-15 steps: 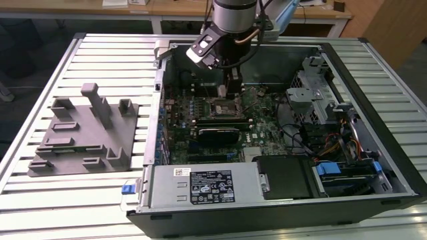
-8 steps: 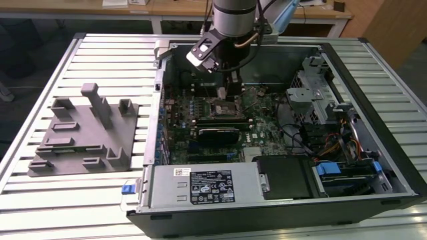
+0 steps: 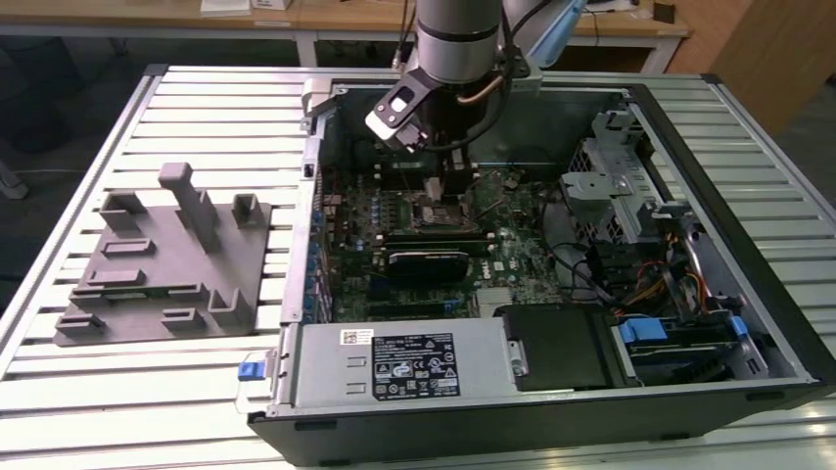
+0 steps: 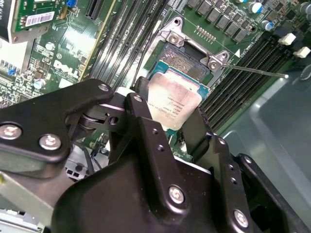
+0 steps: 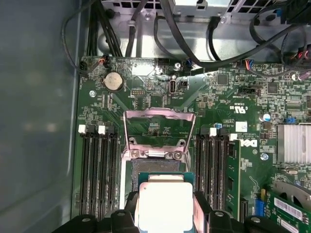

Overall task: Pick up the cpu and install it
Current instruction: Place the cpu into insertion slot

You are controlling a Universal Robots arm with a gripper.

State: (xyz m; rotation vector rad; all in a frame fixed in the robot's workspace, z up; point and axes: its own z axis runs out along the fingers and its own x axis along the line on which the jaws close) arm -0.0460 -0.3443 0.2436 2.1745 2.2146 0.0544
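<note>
— Where do we have the cpu [image 5: 165, 204]?

— In the gripper [image 4: 169, 114]. In both wrist views we see its black fingers [image 4: 195, 130] drawn in narrow on two opposite edges of the chip, silver top up.

— And where is it relative to the socket [image 5: 163, 167]?

— Right over it. The socket's metal load plate [image 5: 158, 131] stands lifted, and the chip covers part of the open bed. We cannot tell whether it touches the bed or hangs just above it.

— What do we get from the exterior view?

— The arm [image 3: 457, 39] comes down into the open computer case [image 3: 784, 323] from twelve o'clock and reaches the motherboard [image 3: 503, 259] near the middle of the board. The power supply [image 3: 392, 362] sits at six o'clock inside the case.

— And the grey tray [image 3: 163, 264]?

— It lies on the slatted table [image 3: 196, 108] at nine o'clock from the case, on the exterior view's left, well apart from the gripper.
</note>
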